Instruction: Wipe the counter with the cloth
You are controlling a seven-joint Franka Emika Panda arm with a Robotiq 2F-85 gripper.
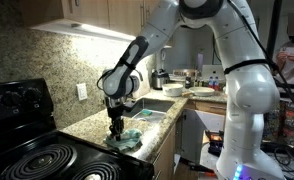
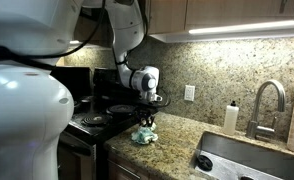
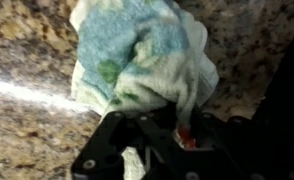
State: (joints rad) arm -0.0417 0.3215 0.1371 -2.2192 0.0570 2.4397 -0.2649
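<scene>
In an exterior view the stove (image 1: 27, 150) sits leftmost. Next, the gripper (image 1: 117, 131) points straight down, clamped on the cloth (image 1: 130, 141), which lies bunched directly beneath it on the counter (image 1: 92, 125). Bare granite stretches rightward to the sink (image 1: 152, 112), so the wipe probably goes that way.

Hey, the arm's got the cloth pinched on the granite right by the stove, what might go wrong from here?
1. The gripper seems to pinch only one bunched end of the cloth, so it may slip free mid-stroke or wipe just a narrow strip.
2. The cloth lies on the counter close to the stovetop; a wide stroke might drag it onto the coil rings.
3. It also sits near the counter's front edge and might get pushed off.
</scene>
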